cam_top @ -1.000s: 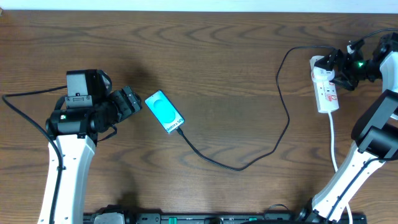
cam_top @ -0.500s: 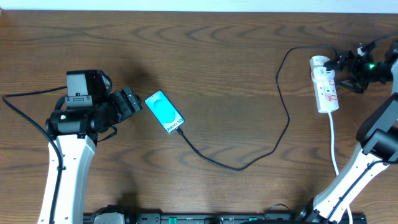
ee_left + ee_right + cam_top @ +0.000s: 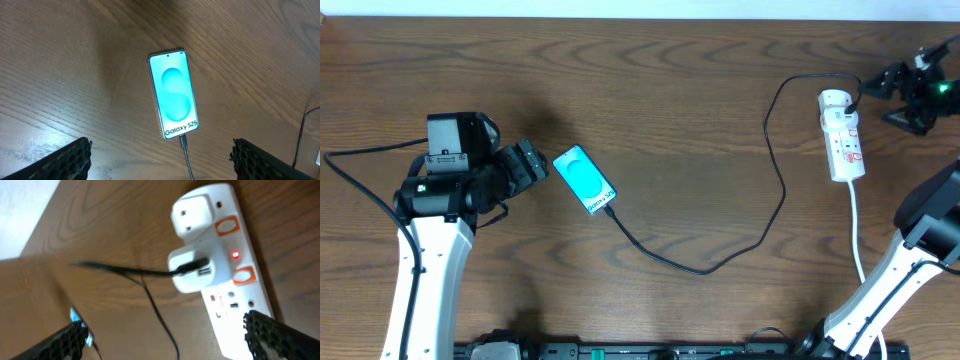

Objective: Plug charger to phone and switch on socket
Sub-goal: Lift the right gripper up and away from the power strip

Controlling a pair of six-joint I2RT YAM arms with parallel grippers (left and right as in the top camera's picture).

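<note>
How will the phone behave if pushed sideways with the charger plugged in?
The phone lies flat on the wooden table, so it probably slides rather than tips. The charger is thin and lies in slack curves, so it looks floppy and should trail without much resistance, though it may swing the phone around its plugged end.

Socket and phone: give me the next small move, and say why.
Probably just back the right gripper clear and stop: the red light on the socket glows beside the white plug, and the charger sits in the bottom edge of the phone, so nothing seems left.
</note>
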